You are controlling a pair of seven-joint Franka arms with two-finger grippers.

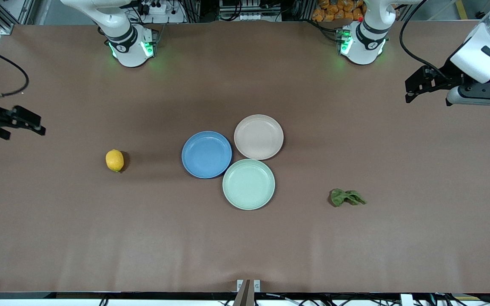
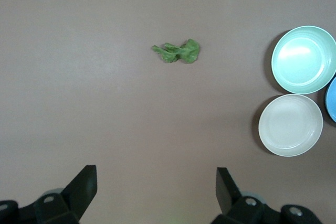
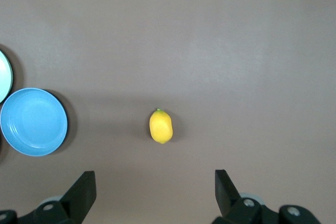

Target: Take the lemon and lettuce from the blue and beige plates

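Note:
The lemon (image 1: pixel 115 160) lies on the bare table toward the right arm's end, apart from the plates; it also shows in the right wrist view (image 3: pixel 161 126). The lettuce (image 1: pixel 346 197) lies on the bare table toward the left arm's end, seen too in the left wrist view (image 2: pixel 178 51). The blue plate (image 1: pixel 206 154) and the beige plate (image 1: pixel 258 137) stand empty at the table's middle, touching. My left gripper (image 1: pixel 413 89) is open and empty, high over the left arm's end. My right gripper (image 1: pixel 27 123) is open and empty, high over the right arm's end.
A pale mint-green plate (image 1: pixel 249 184), empty, stands against the blue and beige plates, nearer the front camera. Both arm bases stand at the table's edge farthest from the front camera. The brown table (image 1: pixel 355 255) is bare around the fruit and leaf.

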